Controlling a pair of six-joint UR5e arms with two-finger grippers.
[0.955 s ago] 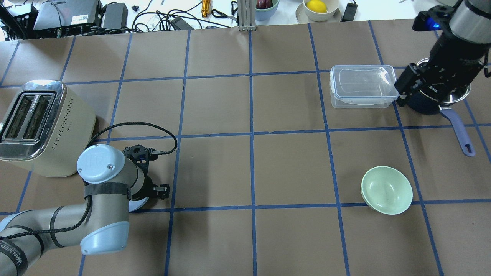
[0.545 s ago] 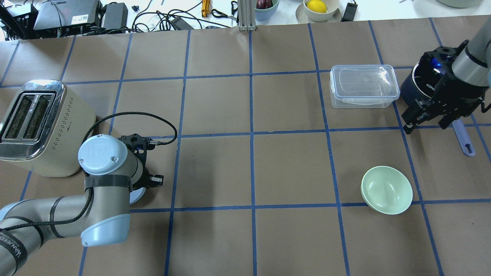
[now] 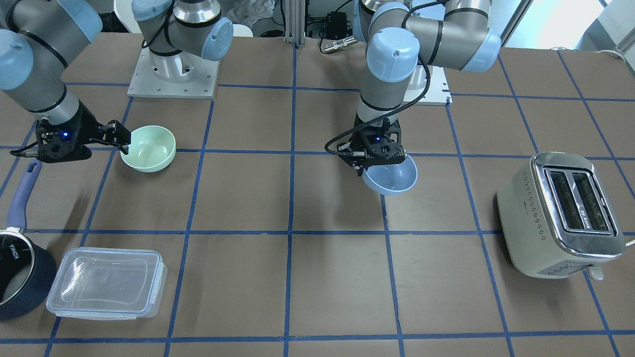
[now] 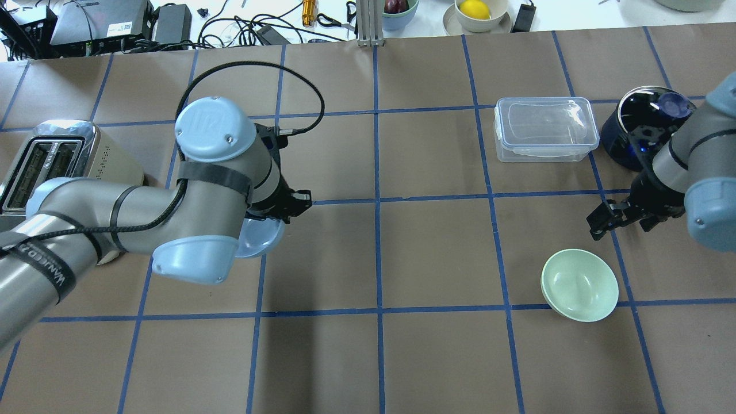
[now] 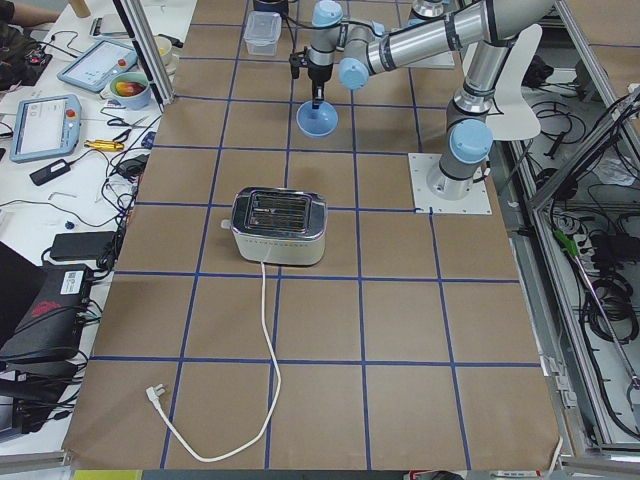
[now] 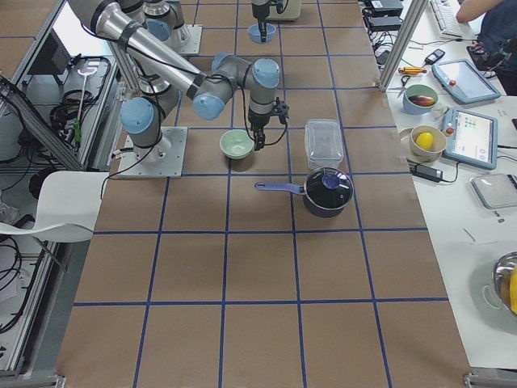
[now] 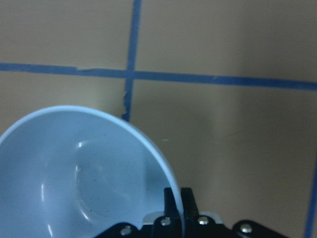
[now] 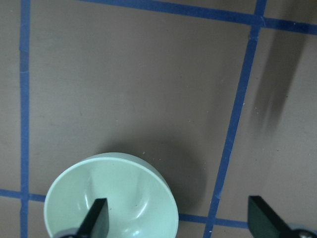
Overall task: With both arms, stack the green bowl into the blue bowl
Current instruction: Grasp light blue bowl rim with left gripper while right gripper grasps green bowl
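Note:
The pale blue bowl [image 3: 392, 179] hangs tilted from my left gripper [image 3: 378, 157], which is shut on its rim and holds it above the table left of centre. In the left wrist view the fingers [image 7: 187, 201] pinch the blue bowl's [image 7: 84, 173] rim. In the overhead view my arm hides most of the blue bowl [image 4: 265, 237]. The mint-green bowl [image 4: 579, 284] sits upright on the table at the right. My right gripper [image 4: 621, 223] is open and empty, hovering just beyond the green bowl's far edge. In the right wrist view the green bowl [image 8: 111, 198] lies by one finger [image 8: 96, 218].
A cream toaster [image 4: 52, 167] stands at the left edge. A clear lidded plastic container [image 4: 543, 135] and a dark navy saucepan [image 4: 638, 135] stand at the back right, behind my right gripper. Cables and dishes lie past the far edge.
My left arm has lifted the blue bowl off the table and carried it away from the robot and slightly right. My right gripper has moved from the saucepan toward the green bowl.

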